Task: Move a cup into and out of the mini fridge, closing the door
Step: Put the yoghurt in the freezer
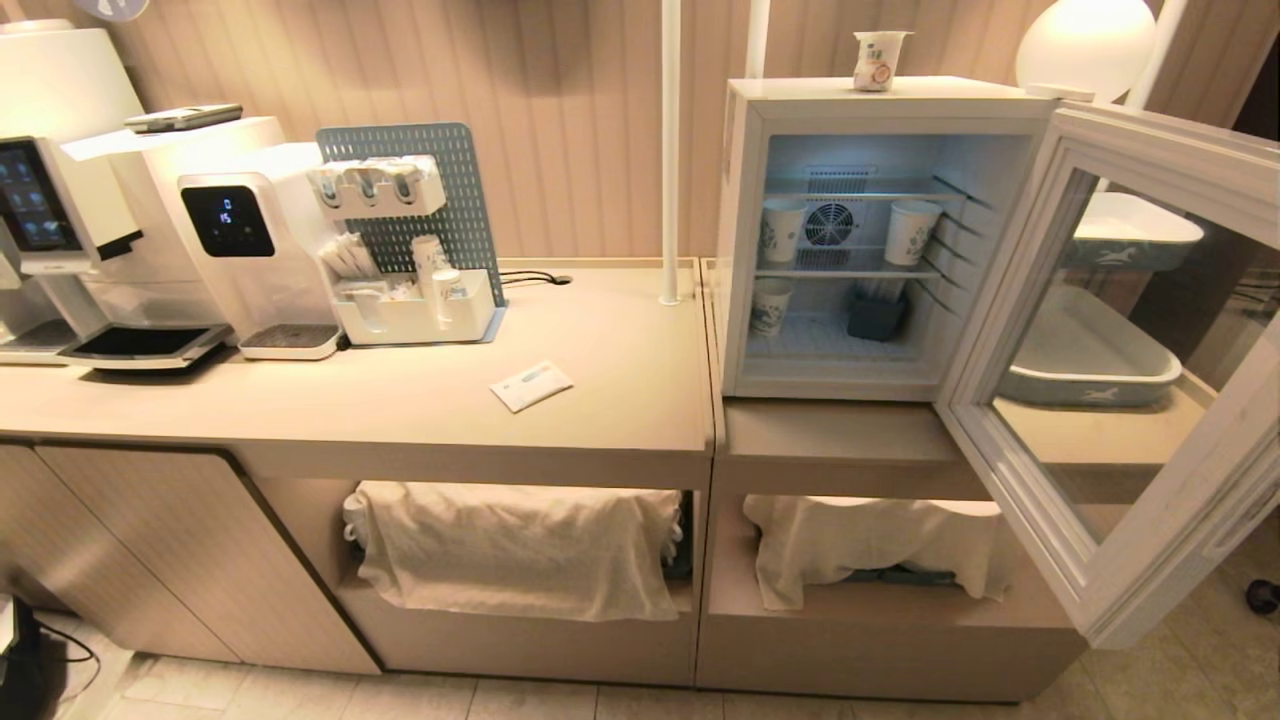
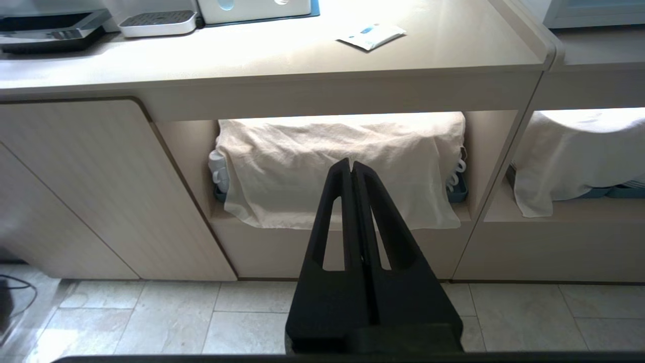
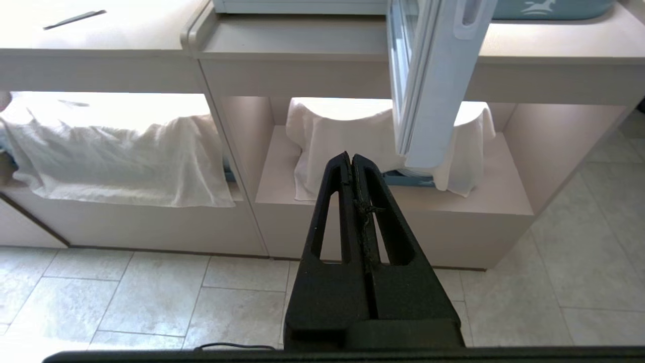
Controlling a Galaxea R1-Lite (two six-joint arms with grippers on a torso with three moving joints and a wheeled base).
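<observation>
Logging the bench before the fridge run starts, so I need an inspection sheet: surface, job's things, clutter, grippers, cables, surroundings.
Surface: beige counter, mostly bare beside the fridge.
Job's things: cup upright on top of the mini fridge; door swung wide open.
Clutter: paper cups and a dark holder on the fridge shelves; packet on the counter; coffee machine; condiment rack.
Grippers: left gripper and right gripper both shut, empty, held low before the cabinet front.
Cables: black cable by the wall.
Surroundings: cloths draped over the lower shelves; grey trays behind the door.
</observation>
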